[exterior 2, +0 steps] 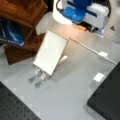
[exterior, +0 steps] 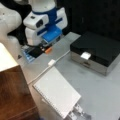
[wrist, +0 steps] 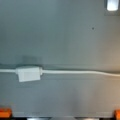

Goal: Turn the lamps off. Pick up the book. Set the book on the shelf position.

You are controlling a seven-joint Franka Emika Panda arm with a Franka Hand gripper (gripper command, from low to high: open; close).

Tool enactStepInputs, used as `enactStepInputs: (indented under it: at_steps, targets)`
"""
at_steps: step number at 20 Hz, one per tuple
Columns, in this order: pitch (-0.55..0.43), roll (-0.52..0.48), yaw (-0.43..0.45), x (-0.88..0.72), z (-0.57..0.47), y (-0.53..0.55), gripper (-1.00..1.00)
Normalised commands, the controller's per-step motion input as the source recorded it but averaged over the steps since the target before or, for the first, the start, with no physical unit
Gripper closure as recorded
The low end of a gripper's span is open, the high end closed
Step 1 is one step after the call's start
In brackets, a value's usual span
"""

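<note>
Leaning on its slotted metal stand (exterior: 79,112), the white book (exterior: 58,91) sits propped for a grasp beside the reddish-brown wooden block (exterior: 13,96). Farther back, the gripper (exterior: 45,48) hovers over the white cord's inline switch (exterior: 51,62), holding nothing; its jaws are fully parted.

No text, label, brand, number or sign can be read anywhere in these views. The book (exterior: 58,91) shows a plain white cover, the black-topped box (exterior: 96,51) a bare top with an unmarked white tag, and the arm's white and blue housings carry no legible marking. The inline switch (wrist: 28,73) on the white cable (wrist: 80,72), lying just ahead of the gripper (exterior: 46,48), is blank as well.
</note>
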Motion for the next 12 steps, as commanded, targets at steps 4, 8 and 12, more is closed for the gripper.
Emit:
enactStepInputs:
  at_steps: [4,8,12]
  targets:
    - [0.022,-0.013,0.210,-0.06,-0.01,0.02,-1.00]
    - [0.020,0.012,0.139,-0.18,-0.02,0.07,-1.00]
    - [0.015,0.010,0.058,-0.33,-0.04,0.16,-1.00]
